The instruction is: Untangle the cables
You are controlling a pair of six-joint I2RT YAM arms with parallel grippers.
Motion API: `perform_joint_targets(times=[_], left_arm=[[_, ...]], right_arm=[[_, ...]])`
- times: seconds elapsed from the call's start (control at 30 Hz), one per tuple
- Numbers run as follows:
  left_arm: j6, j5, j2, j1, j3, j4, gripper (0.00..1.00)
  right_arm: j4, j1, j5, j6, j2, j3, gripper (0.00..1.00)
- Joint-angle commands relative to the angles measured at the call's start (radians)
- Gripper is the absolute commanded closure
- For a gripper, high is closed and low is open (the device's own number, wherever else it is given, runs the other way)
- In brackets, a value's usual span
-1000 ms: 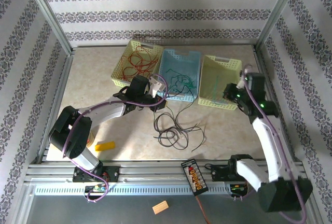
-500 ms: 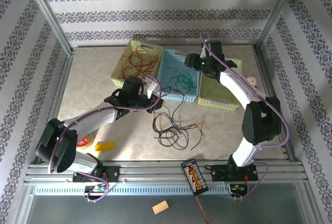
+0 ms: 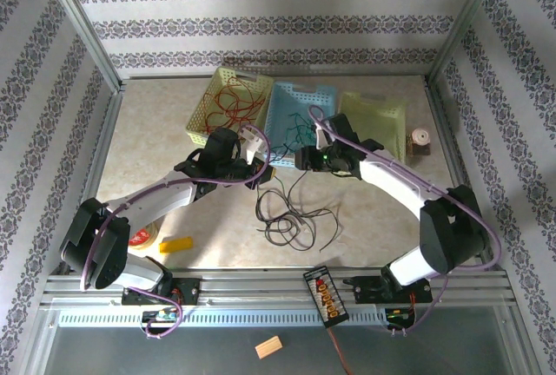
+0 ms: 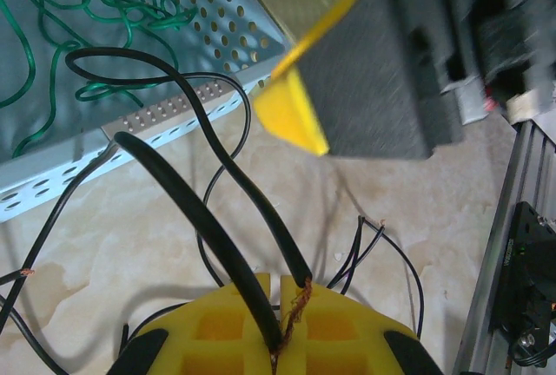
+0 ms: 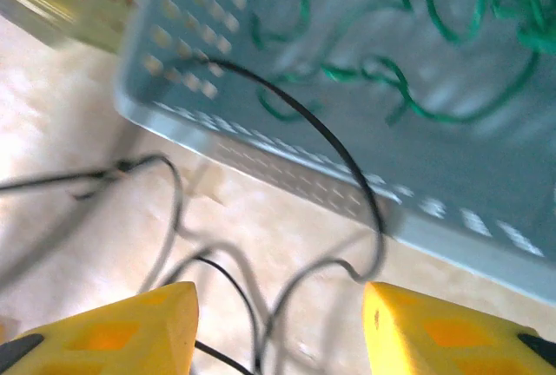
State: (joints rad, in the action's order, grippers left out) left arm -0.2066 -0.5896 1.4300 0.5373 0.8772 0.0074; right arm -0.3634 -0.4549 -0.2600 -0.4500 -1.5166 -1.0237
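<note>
Pale table under both arms. My left pincer stays clenched on a black cable by the blue basket. My right pincer has just swung across from the far right, fingers parted and empty, over the same strands. Green cables and red cables are binned; I reckon the black heap gets split next.

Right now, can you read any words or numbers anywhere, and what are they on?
No word or number here can be read.
Black box on the front rail: small orange marks, too small to read.
The baskets and the walls carry only holes and patterns, no writing.
</note>
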Motion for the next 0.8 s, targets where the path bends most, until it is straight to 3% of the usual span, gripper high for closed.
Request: perform_joint_targets(times=[0.0, 0.47, 0.77], left_arm=[[-0.014, 0.010, -0.017, 0.007, 0.006, 0.023, 1.00], [-0.016, 0.014, -0.022, 0.009, 0.015, 0.011, 1.00], [-0.016, 0.007, -0.019, 0.009, 0.027, 0.007, 1.00]], right_arm=[[0.005, 0.026, 0.001, 0.004, -0.030, -0.003, 0.48], [0.021, 0.012, -0.034, 0.030, -0.268, -0.113, 0.51], [-0.002, 0.012, 0.013, 0.071, -0.169, -0.047, 0.54]])
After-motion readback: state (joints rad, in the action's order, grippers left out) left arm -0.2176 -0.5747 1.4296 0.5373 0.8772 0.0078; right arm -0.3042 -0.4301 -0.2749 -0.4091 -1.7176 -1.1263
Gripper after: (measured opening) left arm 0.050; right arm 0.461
